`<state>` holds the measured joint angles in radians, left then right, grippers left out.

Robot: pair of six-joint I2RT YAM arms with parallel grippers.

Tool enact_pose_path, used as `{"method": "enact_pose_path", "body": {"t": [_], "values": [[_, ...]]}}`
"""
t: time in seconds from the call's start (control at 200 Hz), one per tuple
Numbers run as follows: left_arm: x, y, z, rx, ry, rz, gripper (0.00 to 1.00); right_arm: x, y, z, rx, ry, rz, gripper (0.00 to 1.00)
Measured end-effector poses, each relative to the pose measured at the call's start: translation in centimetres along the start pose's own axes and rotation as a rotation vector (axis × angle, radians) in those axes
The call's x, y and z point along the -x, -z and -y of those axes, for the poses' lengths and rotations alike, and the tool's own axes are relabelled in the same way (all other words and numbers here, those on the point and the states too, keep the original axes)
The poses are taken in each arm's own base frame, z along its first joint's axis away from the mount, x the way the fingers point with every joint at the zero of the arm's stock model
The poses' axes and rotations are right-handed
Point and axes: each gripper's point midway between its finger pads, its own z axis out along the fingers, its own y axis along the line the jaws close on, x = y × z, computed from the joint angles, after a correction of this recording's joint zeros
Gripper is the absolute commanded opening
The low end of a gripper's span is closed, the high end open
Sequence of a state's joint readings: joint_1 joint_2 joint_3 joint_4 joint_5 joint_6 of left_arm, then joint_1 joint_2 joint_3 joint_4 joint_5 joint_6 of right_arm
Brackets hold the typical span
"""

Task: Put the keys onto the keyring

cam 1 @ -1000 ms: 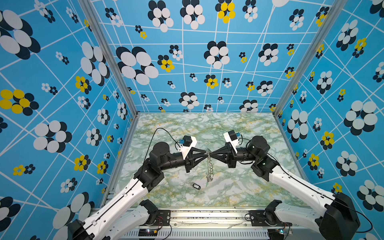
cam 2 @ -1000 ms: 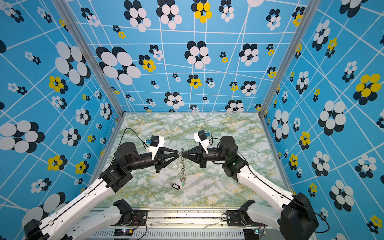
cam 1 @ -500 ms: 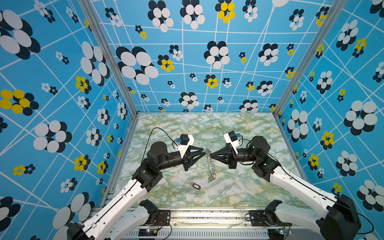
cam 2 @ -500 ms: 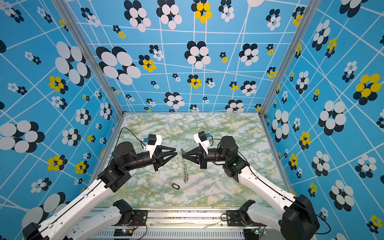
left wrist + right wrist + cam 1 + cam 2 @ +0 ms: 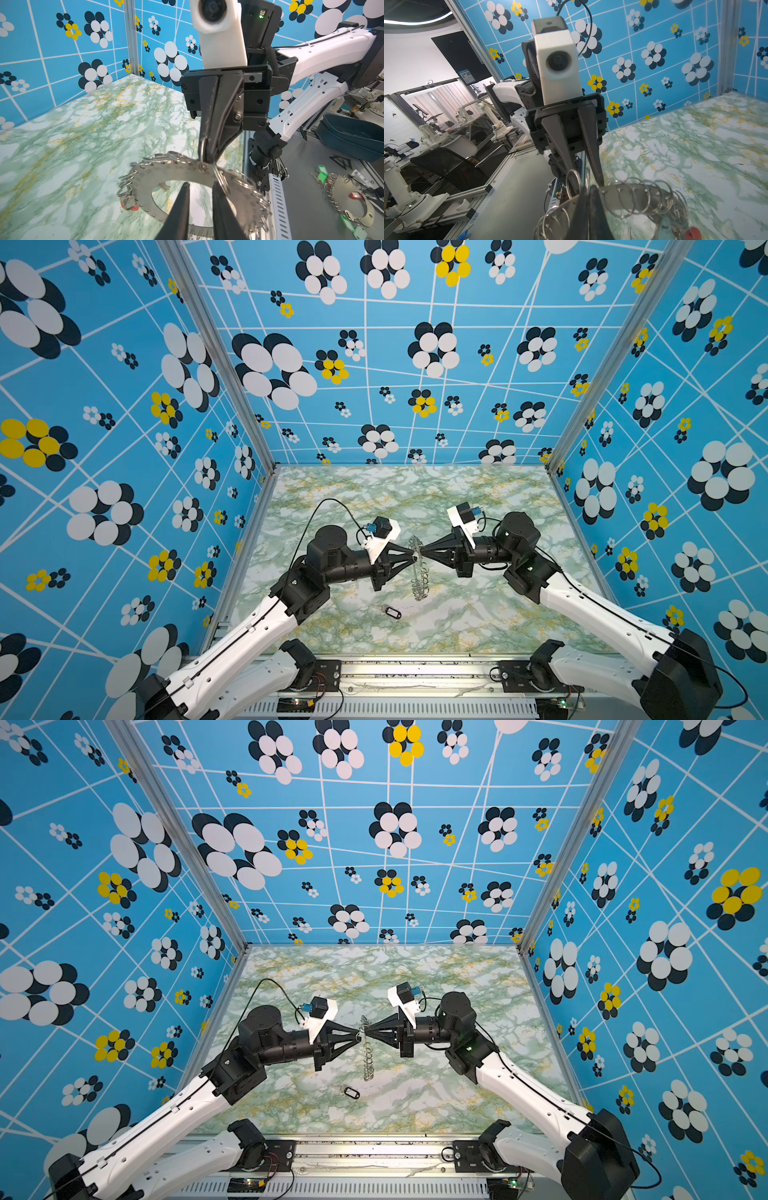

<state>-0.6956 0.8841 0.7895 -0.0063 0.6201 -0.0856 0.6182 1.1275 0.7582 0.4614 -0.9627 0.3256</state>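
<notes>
1. The marble-patterned bench (image 5: 478,497) fills the lower middle of both top views. Anything dropped from the air lands here and may skid toward its edges.
2. The keyring (image 5: 419,576) hangs edge-on at frame centre, clear of the bench, with the right pincer (image 5: 420,549) clamped together on its upper rim. The grip is a narrow pinch on flat metal, so a sideways push could swivel the disc or pull it free.
3. The left pincer (image 5: 412,559) faces it from the left, tips slightly apart at the rim, with nothing seen held. Pressing in too hard is the likeliest cause of such a push.
4. A black-tagged key (image 5: 391,612) lies on the bench below centre, not yet on the ring. A red tag (image 5: 133,207) shows under the ring's loops.
5. The wire loops (image 5: 125,194) crowd together, and a tip could snag the wrong one.
</notes>
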Motion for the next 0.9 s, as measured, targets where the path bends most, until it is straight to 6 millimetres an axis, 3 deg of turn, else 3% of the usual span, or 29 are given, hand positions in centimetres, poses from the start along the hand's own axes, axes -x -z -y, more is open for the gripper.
{"method": "enact_pose_path", "body": {"t": [0.265, 0.63, 0.9], "values": [[1.4, 0.0, 2.1, -0.051, -0.042, 0.014, 0.21, -0.2, 0.1, 0.4, -0.015, -0.007, -0.006, 0.00], [2.2, 1.0, 0.4, 0.086, -0.099, 0.044, 0.25, -0.4, 0.2, 0.3, -0.015, -0.009, -0.013, 0.00], [1.6, -0.2, -0.5, 0.089, -0.094, 0.024, 0.24, -0.3, 0.2, 0.2, -0.014, -0.009, -0.012, 0.00]]}}
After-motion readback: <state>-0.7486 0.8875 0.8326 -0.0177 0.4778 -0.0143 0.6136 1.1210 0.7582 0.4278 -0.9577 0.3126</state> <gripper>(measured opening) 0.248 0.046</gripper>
